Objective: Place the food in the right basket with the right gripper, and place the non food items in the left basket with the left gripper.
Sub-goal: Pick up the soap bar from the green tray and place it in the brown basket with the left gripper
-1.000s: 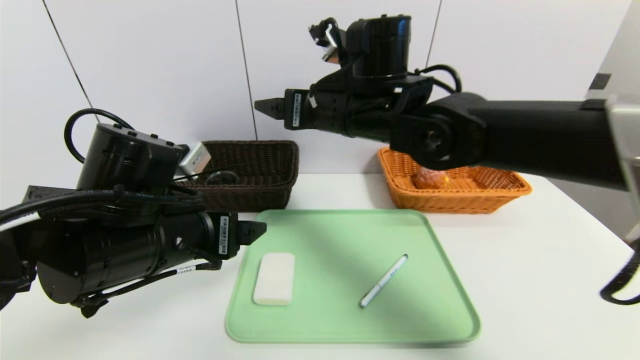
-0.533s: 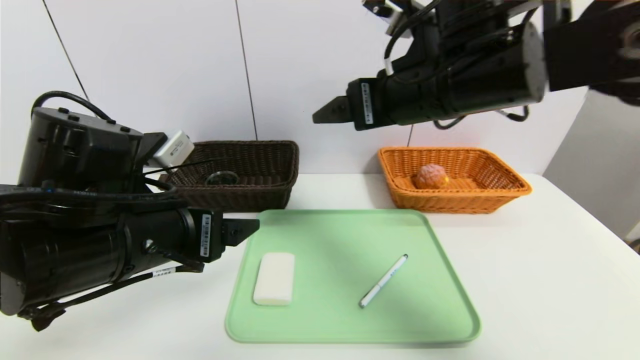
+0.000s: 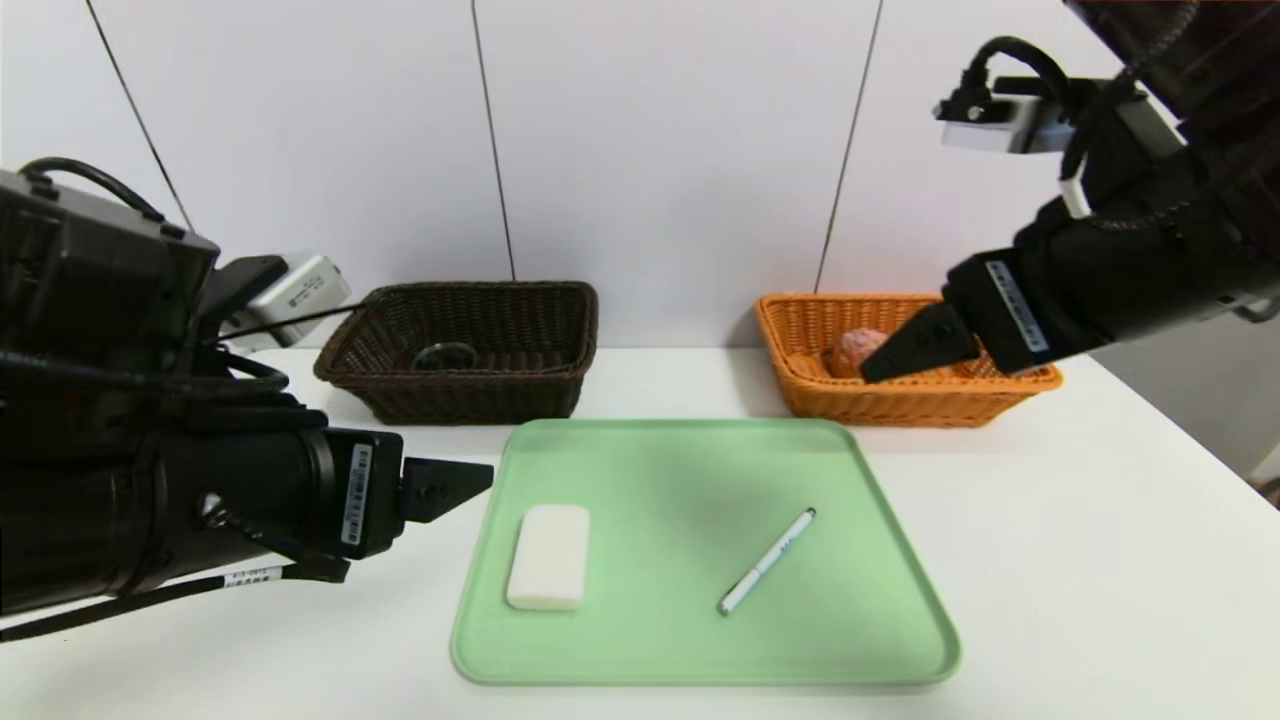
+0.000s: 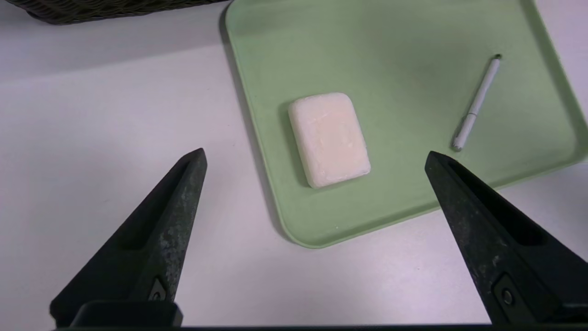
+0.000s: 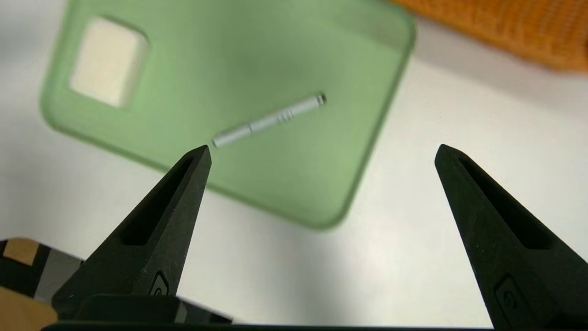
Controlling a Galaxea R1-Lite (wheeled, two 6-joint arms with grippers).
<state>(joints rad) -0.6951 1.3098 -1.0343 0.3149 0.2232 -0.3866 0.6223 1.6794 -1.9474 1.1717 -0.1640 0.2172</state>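
Now — left gripper (image 4: 316, 150) open | right gripper (image 5: 323, 145) open — white block (image 3: 548, 557), pen (image 3: 767, 562) on tray (image 3: 690, 640)

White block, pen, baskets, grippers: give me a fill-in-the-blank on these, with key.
1. The white block lies on the ____ tray.
2. The round bun sits in the ____ basket.
3. On the tray, the slim ____ lies to the right of the white block in the head view.
4. The left gripper and right gripper both hold ____ between their open fingers.

Missing words: green; orange; pen; nothing
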